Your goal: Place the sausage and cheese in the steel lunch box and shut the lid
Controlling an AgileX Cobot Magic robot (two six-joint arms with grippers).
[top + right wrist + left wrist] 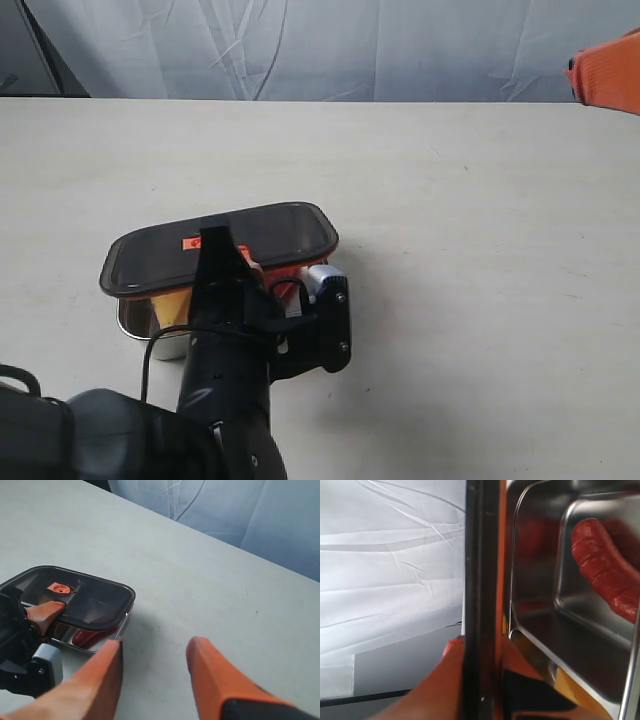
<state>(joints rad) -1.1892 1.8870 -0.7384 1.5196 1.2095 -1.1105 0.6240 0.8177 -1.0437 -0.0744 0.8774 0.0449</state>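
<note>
The lid (250,235) lies over the steel lunch box (135,318), its near edge lifted, with the sausage (605,565) and cheese (172,305) inside. My left gripper (480,680) pinches that edge, arm stretched low. My right gripper (155,647) hangs partly open and empty, well apart.

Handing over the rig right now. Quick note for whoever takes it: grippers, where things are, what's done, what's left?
Left gripper: shut on the lid, holding it tilted over the steel lunch box, near edge raised, not seated.
Right gripper: open, holding nothing, above the table away from the box.
Sausage and cheese: both inside the box.
Done: both items loaded.
Left: lower the lid flat onto the box, press it shut, release.
</note>
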